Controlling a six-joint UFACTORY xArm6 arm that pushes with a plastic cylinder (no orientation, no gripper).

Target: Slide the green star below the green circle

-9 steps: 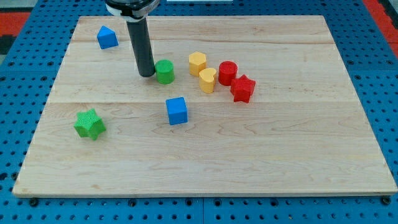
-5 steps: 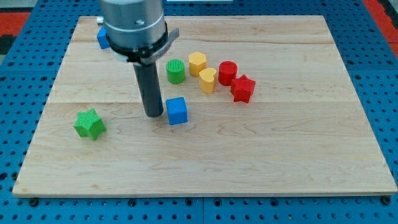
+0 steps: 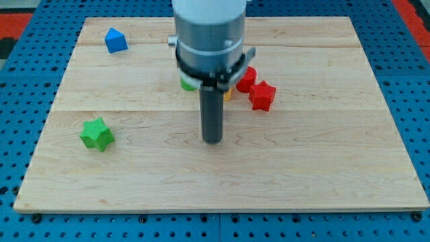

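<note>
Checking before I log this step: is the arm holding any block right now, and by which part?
Nothing is held. My tip rests on bare board, well to the view's right of the green star, touching no visible block.

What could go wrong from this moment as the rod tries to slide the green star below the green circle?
1. My tip sits well to the view's right of the green star, so it must circle to the star's far side; a push off centre could spin the star away.
2. The green circle is mostly hidden behind the arm, so the target spot is hard to judge.
3. The red star and red cylinder stand well to the view's right of the target; a long push may knock them.
</note>
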